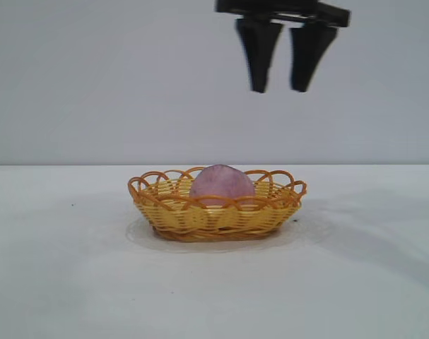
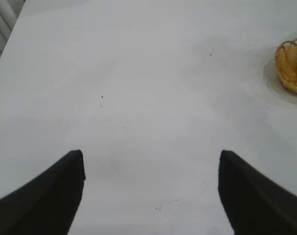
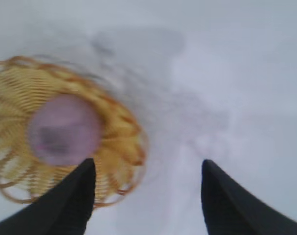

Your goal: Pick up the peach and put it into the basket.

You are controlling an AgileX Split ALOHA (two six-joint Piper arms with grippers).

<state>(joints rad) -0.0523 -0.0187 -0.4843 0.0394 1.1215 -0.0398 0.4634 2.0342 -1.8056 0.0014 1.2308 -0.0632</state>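
Observation:
The pink-mauve peach (image 1: 222,185) lies inside the yellow woven basket (image 1: 165,210) at the table's middle; both also show in the right wrist view, the peach (image 3: 65,128) inside the basket (image 3: 120,137). High above the basket and slightly to its right hangs my right gripper (image 1: 278,89), open, with nothing between its fingers. In its own view the right gripper (image 3: 148,166) stands over bare table beside the basket. My left gripper (image 2: 150,156) is open and empty over bare table, far from the basket (image 2: 287,68); it is outside the exterior view.
The white table (image 1: 73,282) spreads bare round the basket on all sides. A pale wall stands behind. A ribbed edge (image 2: 1,24) shows at the table's far corner in the left wrist view.

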